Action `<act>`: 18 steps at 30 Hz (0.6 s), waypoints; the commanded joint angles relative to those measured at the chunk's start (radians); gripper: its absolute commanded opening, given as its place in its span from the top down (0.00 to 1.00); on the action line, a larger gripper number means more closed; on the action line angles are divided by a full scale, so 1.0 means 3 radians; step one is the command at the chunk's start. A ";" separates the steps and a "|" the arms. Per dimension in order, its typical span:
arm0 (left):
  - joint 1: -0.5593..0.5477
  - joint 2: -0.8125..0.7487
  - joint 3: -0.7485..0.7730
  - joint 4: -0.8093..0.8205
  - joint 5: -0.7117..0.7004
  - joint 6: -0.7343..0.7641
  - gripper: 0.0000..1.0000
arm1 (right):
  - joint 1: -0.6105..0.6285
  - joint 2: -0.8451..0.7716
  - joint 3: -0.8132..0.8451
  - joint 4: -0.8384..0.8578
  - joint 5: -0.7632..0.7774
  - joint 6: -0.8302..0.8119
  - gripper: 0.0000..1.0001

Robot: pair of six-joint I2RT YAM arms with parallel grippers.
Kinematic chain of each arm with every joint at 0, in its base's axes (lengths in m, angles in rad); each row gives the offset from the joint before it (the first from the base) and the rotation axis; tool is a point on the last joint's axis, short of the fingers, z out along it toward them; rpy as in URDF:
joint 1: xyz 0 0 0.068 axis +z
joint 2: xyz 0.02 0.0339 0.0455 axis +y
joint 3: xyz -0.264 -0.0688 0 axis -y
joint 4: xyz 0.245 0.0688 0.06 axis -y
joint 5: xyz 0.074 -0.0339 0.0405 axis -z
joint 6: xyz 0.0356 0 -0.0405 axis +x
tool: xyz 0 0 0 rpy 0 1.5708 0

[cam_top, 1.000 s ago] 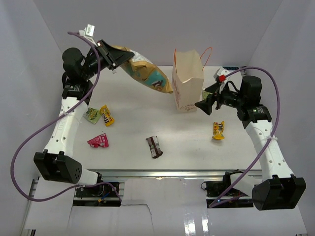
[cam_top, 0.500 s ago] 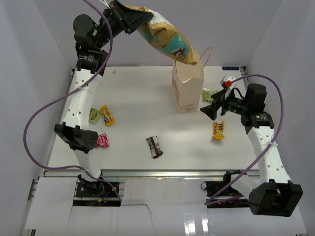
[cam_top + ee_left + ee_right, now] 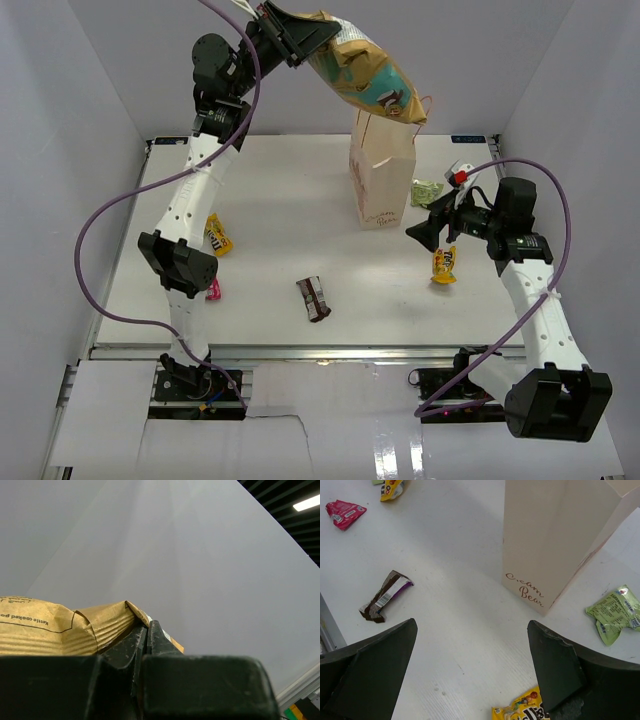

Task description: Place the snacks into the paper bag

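In the top view the left arm reaches high into the upper middle of the frame, and the left claw [image 3: 287, 24] is clenched on the crimped top edge of the tan-brown pouch [image 3: 368, 78]. The left wrist view shows the two fingers pinched tight on that edge. The pouch hangs slanting down to the right, its lower end just above the open mouth of the paper bag [image 3: 381, 185], not yet inside it. The bag stands upright at the centre-right of the white surface [image 3: 290, 195], with reddish script low on its side. The right claw [image 3: 425, 227] hovers low just right of the bag with its fingers spread wide and holding nothing; the right wrist view shows the bag's lower corner just past the tip of one of them. A light-green packet [image 3: 427, 190] lies just right of the bag, and the right yellow packet [image 3: 444, 264] lies directly below the right claw in the frame. The dark-brown packet [image 3: 315, 298] lies alone at the lower centre. On the left, the left yellow packet [image 3: 218, 235] and the pink packet [image 3: 212, 290] lie beside the left arm – the pink one partly hidden behind it.
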 commanded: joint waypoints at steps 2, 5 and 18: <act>-0.0095 -0.0181 0.0209 0.0381 -0.0238 -0.0055 1.00 | -0.0014 -0.0055 -0.0067 0.0041 -0.0129 0.0038 0.03; -0.0095 -0.0227 0.0204 0.0391 -0.0320 -0.0009 1.00 | -0.0014 -0.0040 -0.0082 0.0041 -0.0155 0.0038 0.03; -0.0126 -0.0135 0.0244 0.0513 -0.0458 -0.0136 1.00 | -0.0014 0.0017 -0.0098 0.0128 -0.0226 0.0105 0.02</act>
